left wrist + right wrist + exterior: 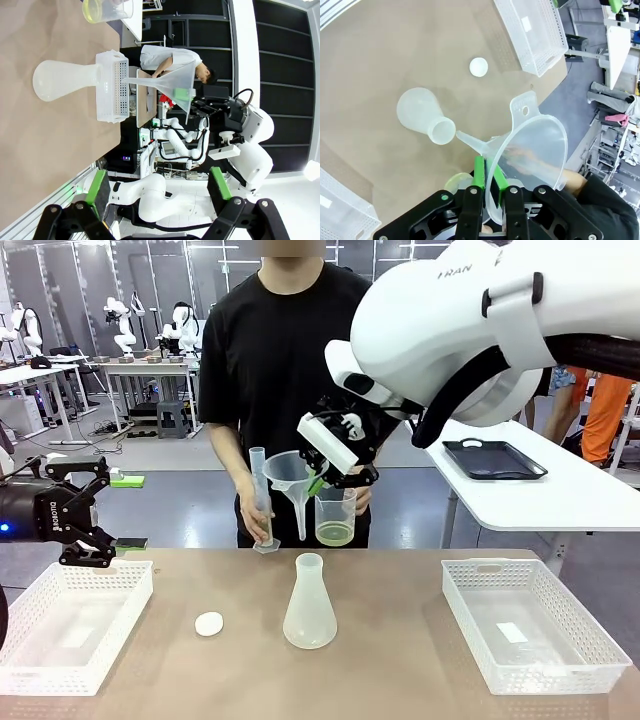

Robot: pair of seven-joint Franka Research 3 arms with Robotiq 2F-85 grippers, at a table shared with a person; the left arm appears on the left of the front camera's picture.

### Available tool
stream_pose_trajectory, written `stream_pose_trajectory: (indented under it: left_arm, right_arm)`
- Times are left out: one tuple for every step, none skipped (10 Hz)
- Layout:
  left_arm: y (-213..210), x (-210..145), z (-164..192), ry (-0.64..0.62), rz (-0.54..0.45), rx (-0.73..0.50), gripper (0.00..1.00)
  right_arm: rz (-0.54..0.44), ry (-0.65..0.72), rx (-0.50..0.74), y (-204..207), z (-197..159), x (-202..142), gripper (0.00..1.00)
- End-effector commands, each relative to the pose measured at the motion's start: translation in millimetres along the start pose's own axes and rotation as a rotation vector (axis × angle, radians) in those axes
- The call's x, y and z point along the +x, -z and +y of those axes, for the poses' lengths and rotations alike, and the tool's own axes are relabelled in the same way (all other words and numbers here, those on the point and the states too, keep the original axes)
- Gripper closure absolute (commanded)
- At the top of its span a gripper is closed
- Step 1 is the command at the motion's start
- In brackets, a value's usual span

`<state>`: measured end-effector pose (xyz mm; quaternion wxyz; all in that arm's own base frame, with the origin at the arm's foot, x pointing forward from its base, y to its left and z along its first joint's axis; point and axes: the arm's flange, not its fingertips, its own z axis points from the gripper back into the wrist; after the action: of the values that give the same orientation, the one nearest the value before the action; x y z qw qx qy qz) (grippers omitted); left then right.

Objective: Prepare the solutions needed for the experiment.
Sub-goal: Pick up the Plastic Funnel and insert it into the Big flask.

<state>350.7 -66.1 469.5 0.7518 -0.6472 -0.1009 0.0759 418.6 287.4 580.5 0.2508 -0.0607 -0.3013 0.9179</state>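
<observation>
Below my right pincer [318, 483], clamped on the funnel [288, 470] rim, the flask [308, 602] mouth sits at six o'clock of the upright spout, and the solutions [335, 534] wait in the person's beaker [340, 502] at three o'clock.

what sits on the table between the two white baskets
Front view: a small white disc and a conical flask, between the left basket and the right basket.

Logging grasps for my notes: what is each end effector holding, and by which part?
The right end effector pinches the funnel by the rim of its wide bowl. The left end effector is open and holds nothing.
</observation>
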Motion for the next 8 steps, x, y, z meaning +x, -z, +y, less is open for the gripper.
stream_pose_trajectory:
  left_arm:
    - [1,-1,-3,-0.009,0.0,-0.019,0.0]
    - [1,-1,-3,-0.009,0.0,-0.019,0.0]
    - [1,-1,-3,-0.009,0.0,-0.019,0.0]
    - [1,-1,-3,-0.009,0.0,-0.019,0.0]
    - [1,-1,-3,-0.009,0.0,-0.019,0.0]
    - [1,-1,-3,-0.009,0.0,-0.019,0.0]
    - [1,-1,-3,-0.009,0.0,-0.019,0.0]
    - [1,-1,-3,-0.009,0.0,-0.019,0.0]
  right_arm:
    - [-0.018,-0.012,-0.017,2,9,-5,0.94]
    - [-0.02,-0.001,-0.022,5,11,-8,0.94]
    - [-0.032,0.011,-0.02,9,14,-11,0.94]
    - [-0.032,0.023,-0.01,13,16,-13,0.94]
    - [-0.041,0.035,-0.007,16,19,-15,0.94]
    - [-0.054,0.044,-0.012,19,22,-17,0.94]
    - [-0.063,0.053,-0.01,22,25,-18,0.94]
    - [-0.069,0.062,-0.009,27,27,-19,0.94]
